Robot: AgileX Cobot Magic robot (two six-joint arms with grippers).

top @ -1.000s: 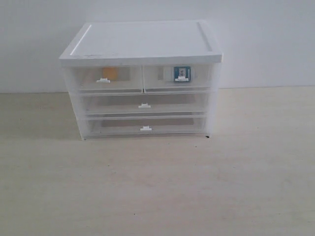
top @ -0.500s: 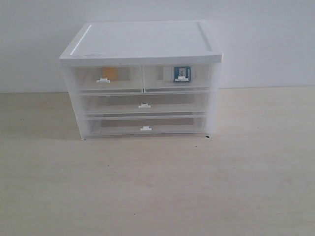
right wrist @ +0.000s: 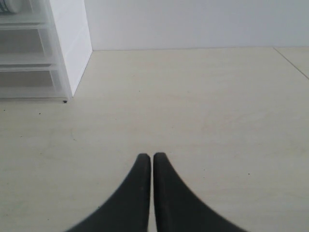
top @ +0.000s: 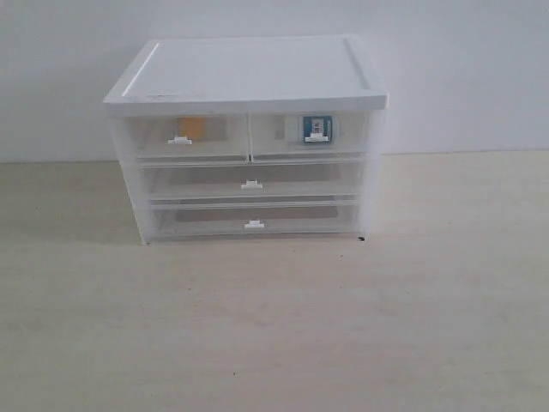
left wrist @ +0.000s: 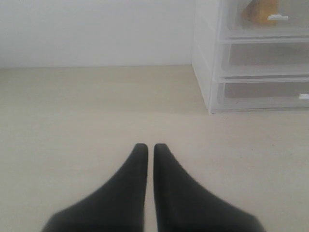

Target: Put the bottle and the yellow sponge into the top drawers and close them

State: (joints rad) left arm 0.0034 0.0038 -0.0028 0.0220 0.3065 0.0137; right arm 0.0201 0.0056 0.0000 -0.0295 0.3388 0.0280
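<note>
The yellow sponge point(top: 190, 128) lies in the shut left top drawer point(top: 150, 139), and the bottle point(top: 316, 129) in the shut right top drawer point(top: 352, 136), label facing front. The hazy plastic hides which way their long axes run. The left claw point(left wrist: 146, 147) and right claw point(right wrist: 147, 157) hover closed and empty above the worktop point(top: 274, 326).

Only the two pincers of the robot are in view. The left pincer point(left wrist: 146, 147) has two matte black fingers point(left wrist: 123, 198) that are broad at the base, with outer edges curving inward to narrow, rounded tips. The right pincer point(right wrist: 147, 157) looks the same: plain black, smooth, tapering.
</note>
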